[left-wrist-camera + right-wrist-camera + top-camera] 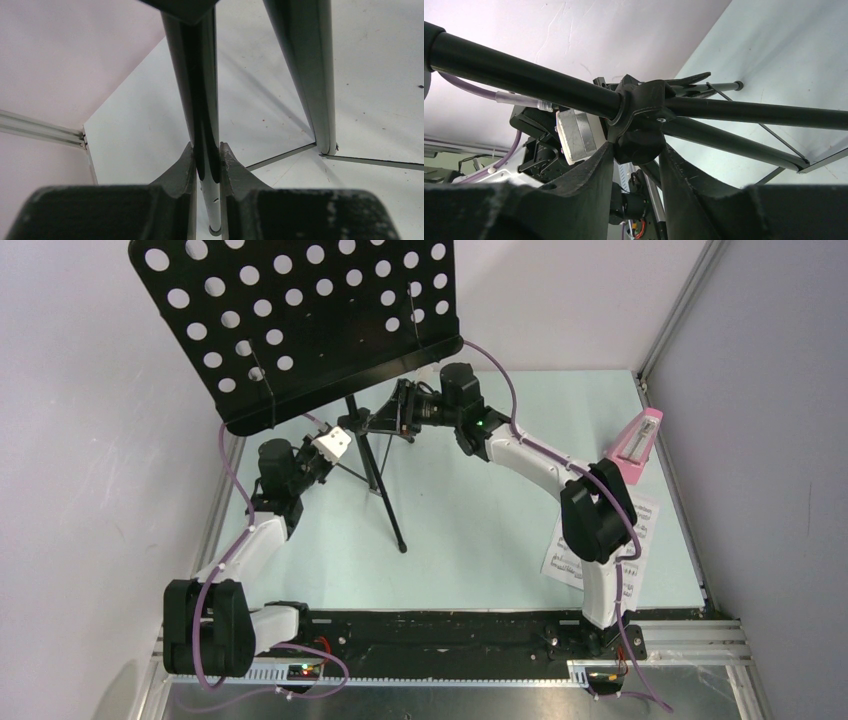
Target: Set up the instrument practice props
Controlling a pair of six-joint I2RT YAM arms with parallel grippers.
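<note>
Pale green table (480, 530), near far edge: left gripper (206, 148) pinches stand leg (197, 95), steadying music stand (300, 320); right gripper (636, 147) straddles hub knob (640, 136), likely to adjust; grip unclear.

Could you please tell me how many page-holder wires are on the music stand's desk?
2. The left wire crosses the desk near its lower-left edge; the right wire crosses it near its right edge. None seems hidden.
</note>
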